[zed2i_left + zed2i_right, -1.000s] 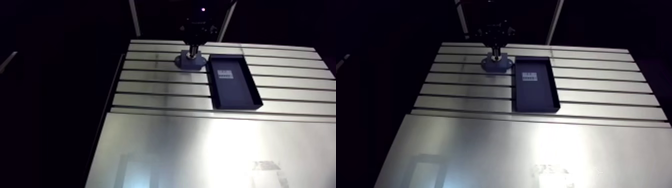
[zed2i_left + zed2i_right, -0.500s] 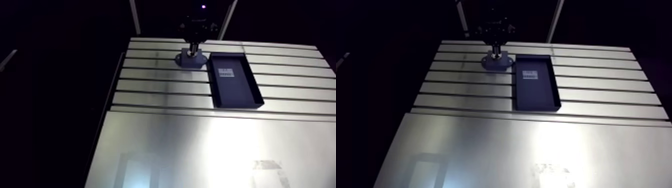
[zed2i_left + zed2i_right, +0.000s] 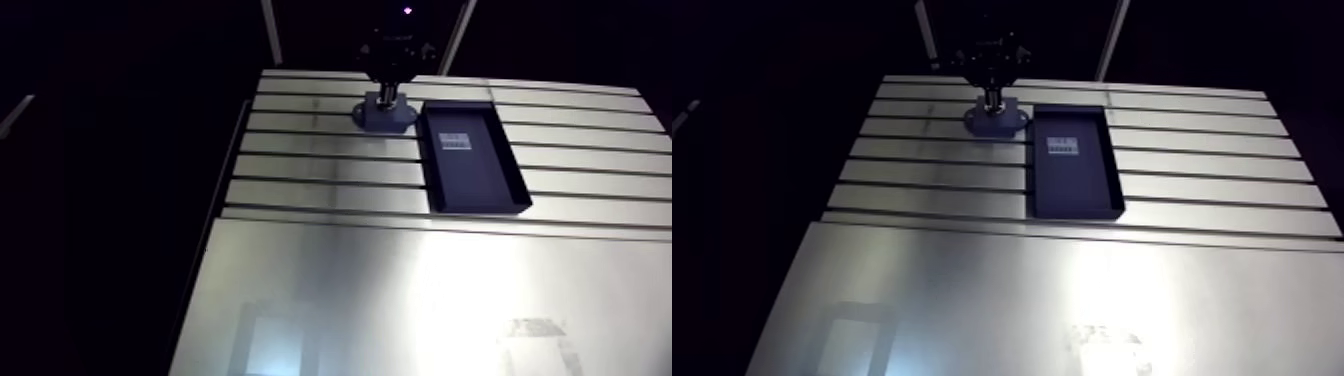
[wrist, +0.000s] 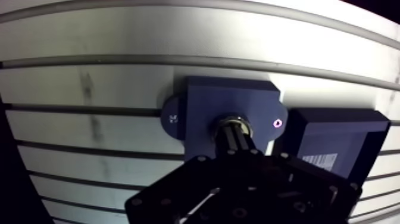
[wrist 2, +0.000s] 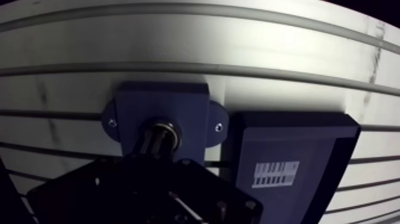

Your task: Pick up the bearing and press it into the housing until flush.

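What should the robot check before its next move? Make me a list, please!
1. Bearing lined up with the hole in the housing: ok.
2. Gripper shut on the bearing: ok.
3. Bearing flush with the housing top: cannot tell, the gripper hides the seat.
4. Housing lying flat on the table: ok.
5. Black tray beside the housing, out of the gripper's way: ok.
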### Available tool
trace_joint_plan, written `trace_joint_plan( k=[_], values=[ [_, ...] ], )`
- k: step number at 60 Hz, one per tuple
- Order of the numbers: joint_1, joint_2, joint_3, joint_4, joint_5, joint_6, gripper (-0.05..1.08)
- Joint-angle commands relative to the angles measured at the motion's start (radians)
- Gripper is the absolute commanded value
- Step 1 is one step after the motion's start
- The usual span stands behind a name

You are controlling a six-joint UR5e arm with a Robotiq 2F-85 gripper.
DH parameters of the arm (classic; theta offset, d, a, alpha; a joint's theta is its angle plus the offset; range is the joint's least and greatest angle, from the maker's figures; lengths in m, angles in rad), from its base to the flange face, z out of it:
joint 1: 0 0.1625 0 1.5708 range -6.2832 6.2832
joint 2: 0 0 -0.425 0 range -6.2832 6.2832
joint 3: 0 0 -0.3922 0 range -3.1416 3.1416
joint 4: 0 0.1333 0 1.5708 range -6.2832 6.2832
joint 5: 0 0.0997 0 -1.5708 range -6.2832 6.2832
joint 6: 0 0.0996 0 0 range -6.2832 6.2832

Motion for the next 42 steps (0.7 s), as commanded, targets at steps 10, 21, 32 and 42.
trace_joint_plan(
  k=[10, 21, 32, 42],
  values=[
    [-0.002, 0.001, 0.001, -0.001, -0.001, 0.0, 1.08],
    [0.001, 0.001, 0.001, -0.001, -0.002, 0.0, 1.08],
    [0.001, 0.001, 0.001, -0.001, -0.002, 0.0, 1.08],
    [0.001, 0.003, 0.004, -0.001, -0.002, 0.0, 1.08]
  ],
)
